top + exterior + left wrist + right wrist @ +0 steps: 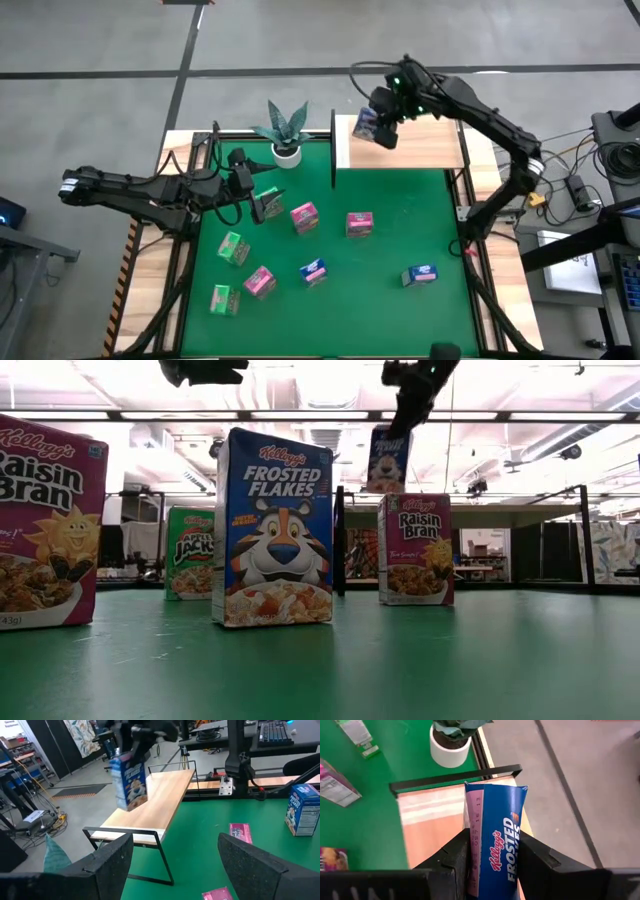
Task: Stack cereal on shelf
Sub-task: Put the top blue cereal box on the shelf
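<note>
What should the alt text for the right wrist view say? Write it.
The right gripper clamps a blue Frosted Flakes box above the light-wood shelf. Beyond the shelf's black frame stand a white-potted plant and other cereal boxes on the green mat.

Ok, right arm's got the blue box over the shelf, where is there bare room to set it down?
The whole shelf board is bare under the right gripper and its blue Frosted Flakes box. On the green mat, the strip between the shelf and the pink box is free. Crowded: the mat's left half, around the left gripper.
</note>
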`<state>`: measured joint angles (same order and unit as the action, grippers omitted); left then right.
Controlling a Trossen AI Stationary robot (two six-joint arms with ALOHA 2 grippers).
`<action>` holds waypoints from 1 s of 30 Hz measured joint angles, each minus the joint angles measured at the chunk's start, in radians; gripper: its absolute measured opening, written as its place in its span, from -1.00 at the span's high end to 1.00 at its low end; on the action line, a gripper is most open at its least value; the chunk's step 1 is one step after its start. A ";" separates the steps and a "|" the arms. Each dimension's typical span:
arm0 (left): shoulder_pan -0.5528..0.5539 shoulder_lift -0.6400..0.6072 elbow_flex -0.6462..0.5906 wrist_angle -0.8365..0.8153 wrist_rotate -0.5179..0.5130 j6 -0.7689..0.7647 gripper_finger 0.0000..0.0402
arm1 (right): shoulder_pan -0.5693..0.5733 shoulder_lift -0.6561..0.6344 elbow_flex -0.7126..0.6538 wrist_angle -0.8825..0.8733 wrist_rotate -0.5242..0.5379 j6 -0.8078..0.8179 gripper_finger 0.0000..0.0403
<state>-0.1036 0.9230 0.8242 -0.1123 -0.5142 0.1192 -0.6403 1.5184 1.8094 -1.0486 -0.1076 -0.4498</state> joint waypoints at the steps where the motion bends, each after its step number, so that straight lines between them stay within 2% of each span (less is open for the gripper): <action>1: 0.000 0.000 0.000 0.000 0.000 0.000 -0.37 | -0.016 0.016 0.011 -0.004 -0.021 -0.020 0.39; 6: 0.000 0.000 0.000 0.000 0.000 0.000 -0.37 | -0.065 0.092 0.090 -0.060 -0.077 -0.080 0.39; 13: 0.000 0.000 -0.001 0.000 0.000 0.000 -0.37 | -0.075 0.175 0.167 -0.109 -0.084 -0.086 0.38; 25: 0.000 0.000 -0.002 0.000 0.000 0.000 -0.37 | -0.092 0.201 0.168 -0.106 -0.084 -0.084 0.02; 30: 0.000 0.000 -0.002 0.000 0.000 -0.006 -0.37 | -0.091 0.188 0.185 -0.110 -0.084 -0.063 -0.05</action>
<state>-0.1036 0.9230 0.8225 -0.1123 -0.5140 0.1135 -0.7318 1.7065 1.9943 -1.1584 -0.1913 -0.5131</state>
